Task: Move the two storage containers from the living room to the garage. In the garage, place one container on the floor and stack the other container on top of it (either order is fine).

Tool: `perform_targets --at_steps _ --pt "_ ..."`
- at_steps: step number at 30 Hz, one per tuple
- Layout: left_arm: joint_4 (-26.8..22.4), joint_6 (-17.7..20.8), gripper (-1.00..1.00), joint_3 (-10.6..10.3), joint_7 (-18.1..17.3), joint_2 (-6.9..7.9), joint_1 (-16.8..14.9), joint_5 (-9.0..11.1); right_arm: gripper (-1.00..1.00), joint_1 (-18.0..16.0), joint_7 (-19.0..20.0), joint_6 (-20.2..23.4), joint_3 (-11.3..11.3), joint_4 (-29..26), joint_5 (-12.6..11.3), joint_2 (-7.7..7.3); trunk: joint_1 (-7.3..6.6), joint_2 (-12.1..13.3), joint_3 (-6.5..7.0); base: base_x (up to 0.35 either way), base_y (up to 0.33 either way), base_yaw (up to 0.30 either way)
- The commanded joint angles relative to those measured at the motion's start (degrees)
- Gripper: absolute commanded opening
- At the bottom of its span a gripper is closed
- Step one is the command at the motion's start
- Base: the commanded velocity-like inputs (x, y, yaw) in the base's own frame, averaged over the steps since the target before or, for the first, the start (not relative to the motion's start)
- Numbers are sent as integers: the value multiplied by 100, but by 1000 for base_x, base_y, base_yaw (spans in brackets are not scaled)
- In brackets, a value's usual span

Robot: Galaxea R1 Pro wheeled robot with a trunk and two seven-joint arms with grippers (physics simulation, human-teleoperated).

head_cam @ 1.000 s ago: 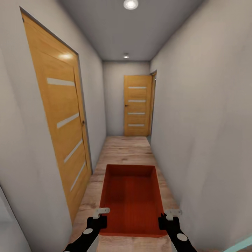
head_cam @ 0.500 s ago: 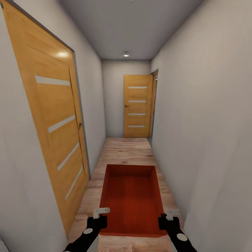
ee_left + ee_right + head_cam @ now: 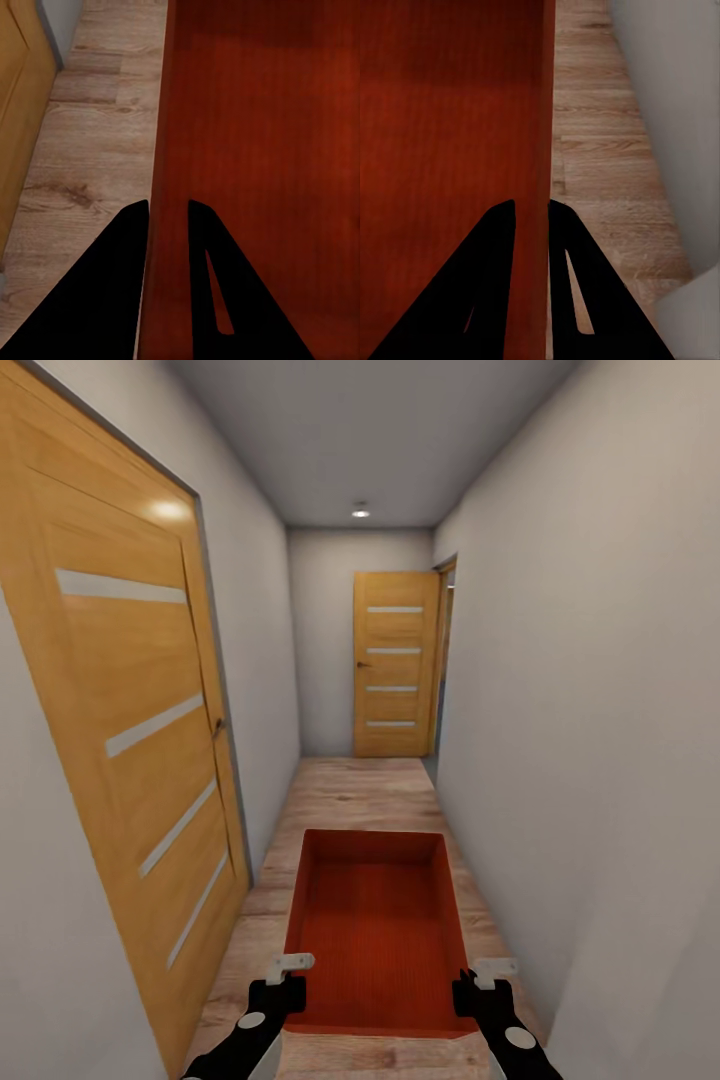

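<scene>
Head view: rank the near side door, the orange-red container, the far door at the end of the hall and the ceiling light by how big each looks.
1. Near side door, largest, though nearness to the camera inflates it.
2. Storage container.
3. Far door; distance shrinks it.
4. Ceiling light, smallest.

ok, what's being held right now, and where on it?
One container, held by both grippers: left pinching its left side wall, right pinching its right side wall, near the end closest to the robot.
</scene>
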Motion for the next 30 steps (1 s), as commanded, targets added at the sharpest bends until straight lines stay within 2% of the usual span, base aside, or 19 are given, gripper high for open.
perform_targets --at_steps 1,30 --pt "-70 -21 -100 127 55 7 -8 -37 -100 2 43 -14 78 11 120 -4 5 -4 -2 328 0 0" --pt "-70 -21 -100 127 55 6 -10 -37 -100 2 35 -14 87 73 120 -4 5 -4 -2 328 0 0"
